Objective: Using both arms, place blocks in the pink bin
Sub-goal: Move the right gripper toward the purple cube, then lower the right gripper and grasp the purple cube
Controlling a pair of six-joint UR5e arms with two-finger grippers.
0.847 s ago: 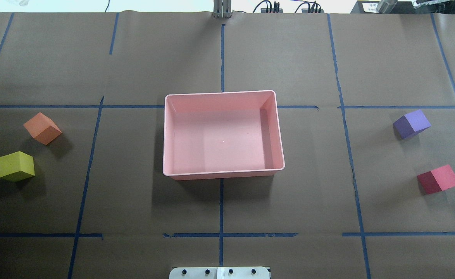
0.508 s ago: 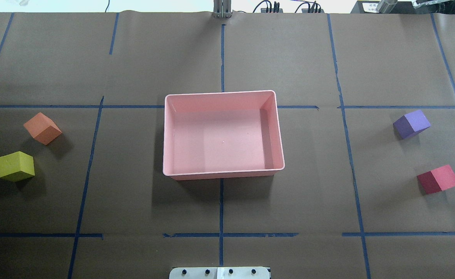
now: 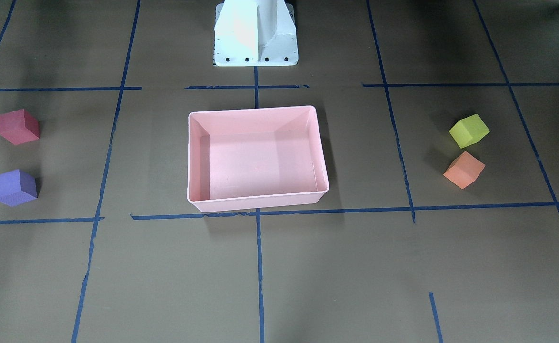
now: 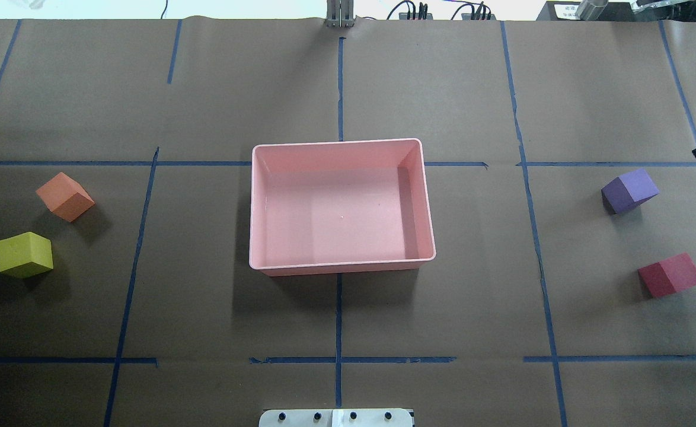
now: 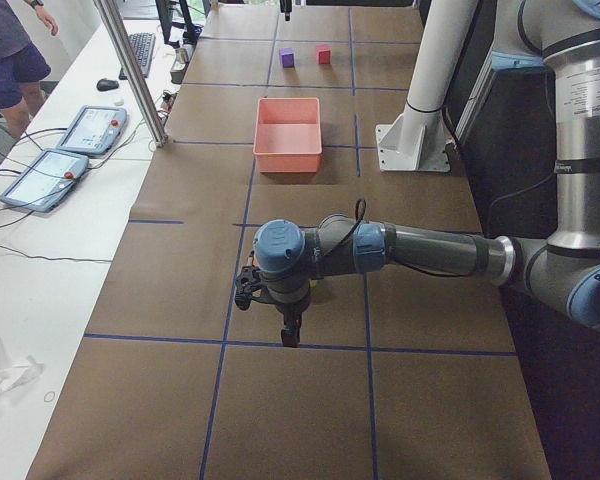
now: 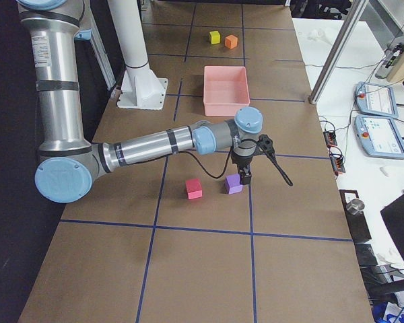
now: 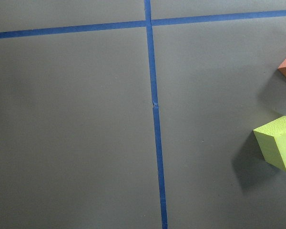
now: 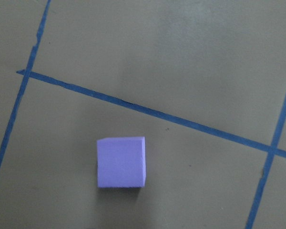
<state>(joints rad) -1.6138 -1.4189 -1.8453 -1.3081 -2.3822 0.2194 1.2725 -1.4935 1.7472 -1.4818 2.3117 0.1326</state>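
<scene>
Reading the jaws: I cannot tell, for either pair, whether they are apart or together
Right gripper [image 6: 244,176]: over the table [image 4: 443,308], near purple block [image 4: 629,190]
Left gripper [image 5: 288,330]: near green block [image 4: 25,255]
Pink bin [image 4: 342,142]: mid-table; I see orange block [image 4: 64,197] and red block [image 4: 671,274] also outside it

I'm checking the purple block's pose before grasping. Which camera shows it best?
The right wrist-mounted view: the purple block appears largest there, seen from almost straight above, uncovered. Overhead exterior and front-facing show it smaller, near a side edge; both side views show it smaller still; left wrist-mounted misses it.
</scene>
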